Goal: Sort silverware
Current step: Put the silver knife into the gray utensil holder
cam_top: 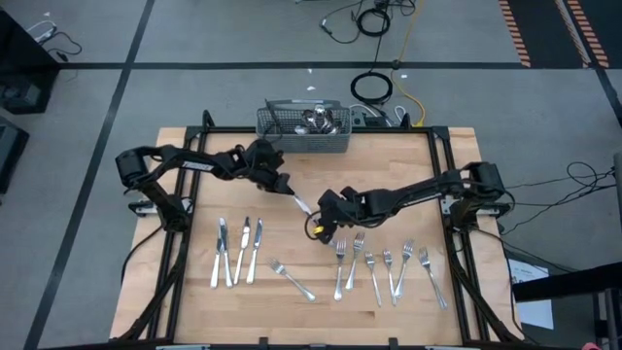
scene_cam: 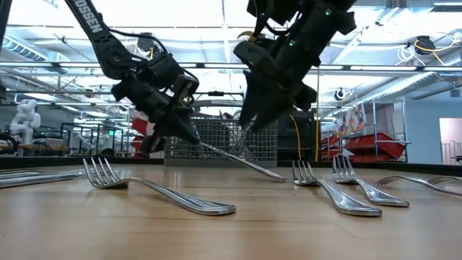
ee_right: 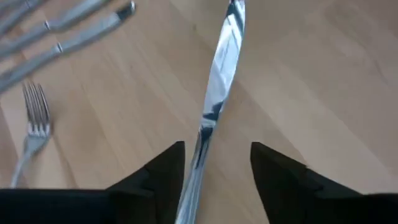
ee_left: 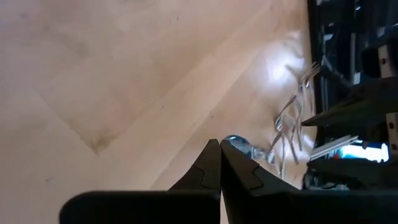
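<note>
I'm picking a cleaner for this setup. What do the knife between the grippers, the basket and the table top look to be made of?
Knife: polished metal, probably stainless steel; its blade mirrors the light.
Basket: grey wire mesh, likely coated or plain steel; open grid shows.
Table top: light wood, butcher-block style; grain and joined strips visible, sealed finish uncertain.

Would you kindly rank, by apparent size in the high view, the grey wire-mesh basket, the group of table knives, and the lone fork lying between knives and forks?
1. Grey wire-mesh basket
2. Group of silver table knives
3. Lone silver fork

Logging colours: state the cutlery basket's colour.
Grey wire mesh; the cutlery basket shows best in the high view.
</note>
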Action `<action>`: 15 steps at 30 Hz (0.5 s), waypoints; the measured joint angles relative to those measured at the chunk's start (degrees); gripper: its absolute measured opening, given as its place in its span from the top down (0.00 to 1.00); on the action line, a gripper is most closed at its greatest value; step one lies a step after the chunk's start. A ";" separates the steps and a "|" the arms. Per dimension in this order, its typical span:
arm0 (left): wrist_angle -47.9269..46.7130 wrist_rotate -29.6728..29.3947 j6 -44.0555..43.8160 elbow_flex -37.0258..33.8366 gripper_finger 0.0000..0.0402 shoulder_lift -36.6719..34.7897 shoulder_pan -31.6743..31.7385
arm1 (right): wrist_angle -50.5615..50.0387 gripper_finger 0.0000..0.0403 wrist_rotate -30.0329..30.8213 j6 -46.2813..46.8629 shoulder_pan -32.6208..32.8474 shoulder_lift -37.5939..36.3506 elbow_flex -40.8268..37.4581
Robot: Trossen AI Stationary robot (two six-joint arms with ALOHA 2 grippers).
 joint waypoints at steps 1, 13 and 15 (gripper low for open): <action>0.10 -0.16 -0.24 0.00 1.00 -0.44 0.18 | 0.29 0.54 0.02 0.00 -0.28 -0.04 0.02; 0.51 -0.77 0.05 0.00 1.00 -1.30 0.24 | 1.81 0.54 -3.93 -0.17 -1.96 4.11 0.02; 0.13 -1.83 1.76 0.00 1.00 -1.30 0.39 | 1.92 0.54 -3.89 -0.03 -1.95 4.31 0.02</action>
